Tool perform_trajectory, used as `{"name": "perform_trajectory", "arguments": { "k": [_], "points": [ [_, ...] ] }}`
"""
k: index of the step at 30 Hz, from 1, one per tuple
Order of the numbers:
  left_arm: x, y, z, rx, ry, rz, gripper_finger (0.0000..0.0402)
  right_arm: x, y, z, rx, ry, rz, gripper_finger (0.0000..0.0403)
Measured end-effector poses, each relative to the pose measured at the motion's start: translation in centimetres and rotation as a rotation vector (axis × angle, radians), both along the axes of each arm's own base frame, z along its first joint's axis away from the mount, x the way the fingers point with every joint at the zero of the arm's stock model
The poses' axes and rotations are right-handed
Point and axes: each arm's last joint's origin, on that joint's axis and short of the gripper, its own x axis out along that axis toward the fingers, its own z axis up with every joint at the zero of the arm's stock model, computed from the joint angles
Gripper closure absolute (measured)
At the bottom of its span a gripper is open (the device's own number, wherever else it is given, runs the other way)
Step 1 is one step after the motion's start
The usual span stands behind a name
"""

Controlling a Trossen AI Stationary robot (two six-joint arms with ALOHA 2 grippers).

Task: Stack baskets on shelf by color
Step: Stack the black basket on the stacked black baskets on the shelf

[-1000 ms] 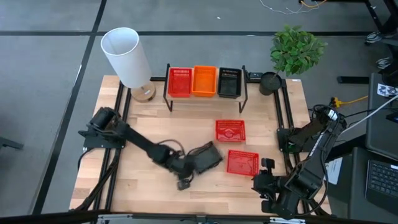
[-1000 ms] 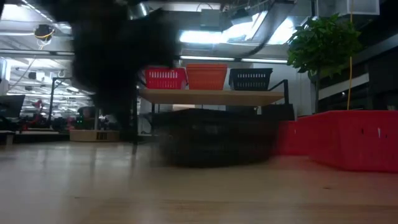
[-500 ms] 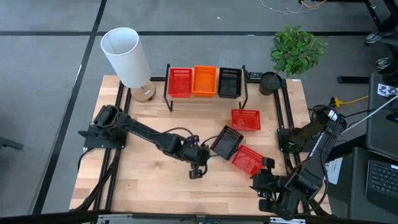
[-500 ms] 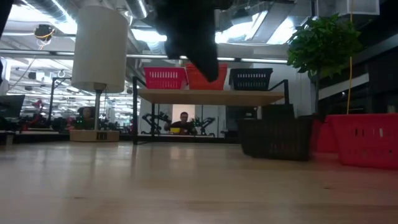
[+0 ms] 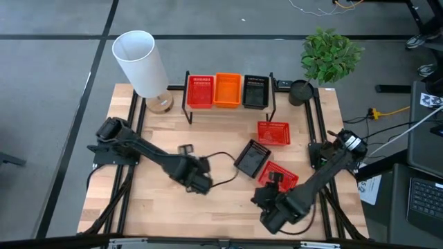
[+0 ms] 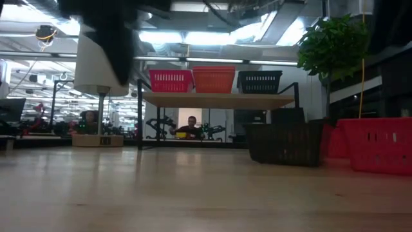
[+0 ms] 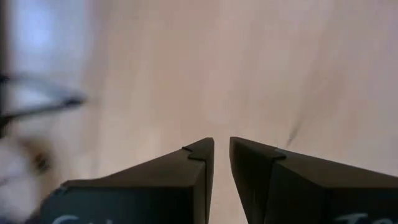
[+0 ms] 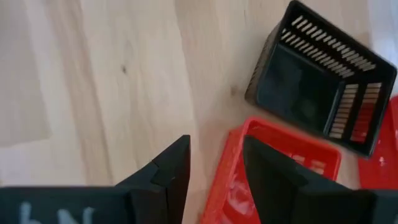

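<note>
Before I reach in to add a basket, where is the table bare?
Bare wood lies between the lamp and the left pincer, and along the near-left edge. Crowded: right half, where the black basket, two red baskets and the right pincer cluster.

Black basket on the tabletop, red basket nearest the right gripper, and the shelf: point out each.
black basket point(image 5: 252, 158), high view, its floor.
red basket point(image 5: 283, 176), high view, its floor.
shelf point(image 6: 219, 100), low view, board's front edge.

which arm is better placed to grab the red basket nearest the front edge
Right. The right gripper hangs over the rim of that red basket, jaws open with nothing between them. The left gripper is empty over bare table, jaws nearly closed, left of the black basket.
</note>
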Motion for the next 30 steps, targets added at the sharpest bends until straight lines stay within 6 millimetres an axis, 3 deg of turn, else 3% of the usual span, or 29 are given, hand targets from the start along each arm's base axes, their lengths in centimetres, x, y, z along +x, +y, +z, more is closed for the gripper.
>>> {"name": "perform_trajectory", "arguments": {
  "k": [6,10,14,22,30],
  "points": [
    [-4.7,0.3,1.9,0.024,-0.051,0.048,0.0358,1.5,-1.2,-0.4,-0.012,0.015,-0.006,0.0257],
    [-8.0,1.4,1.8,-0.006,-0.157,0.065,0.0358,2.7,-2.2,-0.3,0.01,-0.018,-0.025,0.0257],
    [-10.2,2.8,0.3,-0.085,-0.322,0.027,0.0358,4.3,-3.5,-0.2,0.058,-0.055,-0.077,0.0257],
    [-11.3,4.4,-2.7,-0.23,-0.688,-0.201,0.0358,6.6,-6.3,-1.5,0.05,-0.047,-0.201,0.0257],
    [-11.2,5.5,-3.1,-0.203,-0.727,-0.196,0.0358,8.1,-7.2,-4.0,0.027,0.002,-0.245,0.0257]
  ]
}}
